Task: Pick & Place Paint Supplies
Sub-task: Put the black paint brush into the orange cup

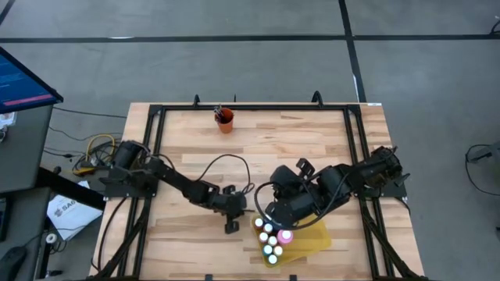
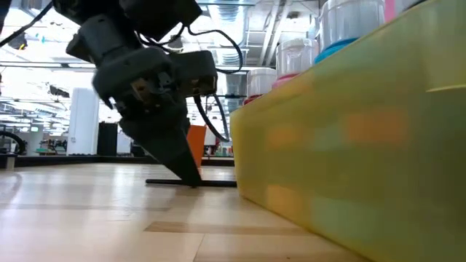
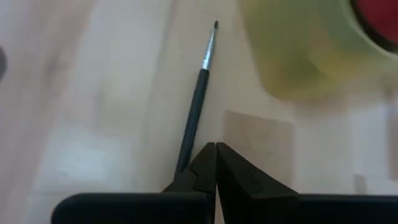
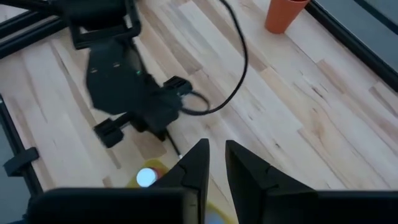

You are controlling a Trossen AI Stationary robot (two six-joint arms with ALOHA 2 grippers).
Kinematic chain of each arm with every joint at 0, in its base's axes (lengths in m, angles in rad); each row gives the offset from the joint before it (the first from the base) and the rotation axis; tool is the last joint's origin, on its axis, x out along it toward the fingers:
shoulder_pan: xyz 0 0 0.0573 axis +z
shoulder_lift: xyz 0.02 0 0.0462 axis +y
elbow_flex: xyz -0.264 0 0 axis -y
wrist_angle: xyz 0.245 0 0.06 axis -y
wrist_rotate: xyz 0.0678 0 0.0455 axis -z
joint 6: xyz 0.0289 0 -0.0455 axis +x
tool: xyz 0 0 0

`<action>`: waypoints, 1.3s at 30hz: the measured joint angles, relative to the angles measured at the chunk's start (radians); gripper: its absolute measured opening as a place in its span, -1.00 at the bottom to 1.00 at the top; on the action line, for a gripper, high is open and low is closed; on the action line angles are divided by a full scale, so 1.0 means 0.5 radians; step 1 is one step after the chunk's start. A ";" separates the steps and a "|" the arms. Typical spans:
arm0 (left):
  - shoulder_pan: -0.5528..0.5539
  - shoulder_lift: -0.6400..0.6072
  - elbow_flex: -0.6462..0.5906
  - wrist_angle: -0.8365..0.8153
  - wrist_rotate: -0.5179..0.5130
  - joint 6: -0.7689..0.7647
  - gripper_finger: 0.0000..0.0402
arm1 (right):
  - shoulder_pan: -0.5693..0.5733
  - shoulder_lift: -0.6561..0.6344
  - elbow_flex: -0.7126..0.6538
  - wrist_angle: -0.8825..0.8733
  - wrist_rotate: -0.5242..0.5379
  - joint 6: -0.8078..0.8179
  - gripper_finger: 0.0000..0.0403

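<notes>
A thin dark paintbrush (image 3: 198,93) lies flat on the wooden table just left of the yellow tray (image 1: 312,238). Its tip (image 3: 216,25) points away from my left gripper. That gripper (image 3: 215,146) is shut and slants down, with its fingertips on the table at the brush's handle (image 2: 191,178). Several white-capped paint bottles (image 1: 269,238) stand in the tray. My right gripper (image 4: 216,149) hangs above the tray's far left corner with a narrow gap between its fingers and nothing in it. My left gripper's shut fingertips (image 3: 205,158) come down slanting from the table's left onto the brush's handle (image 3: 185,155), toward its butt end. The handle runs along the outer side of one finger and is not between the two. The brush lies flat on the table. Whether the finger touches it, I cannot tell.
An orange cup (image 1: 226,121) holding dark brushes stands at the table's far edge. A black frame (image 1: 156,117) runs around the tabletop. Cables (image 1: 226,168) loop over the table between the arms. The tray's wall (image 2: 349,145) stands close to the right of the left gripper.
</notes>
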 joint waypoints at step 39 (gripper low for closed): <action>0.784 -0.821 -0.009 -0.283 0.296 1.003 -0.48 | -0.361 -0.001 -0.345 -0.083 -0.283 0.479 -0.71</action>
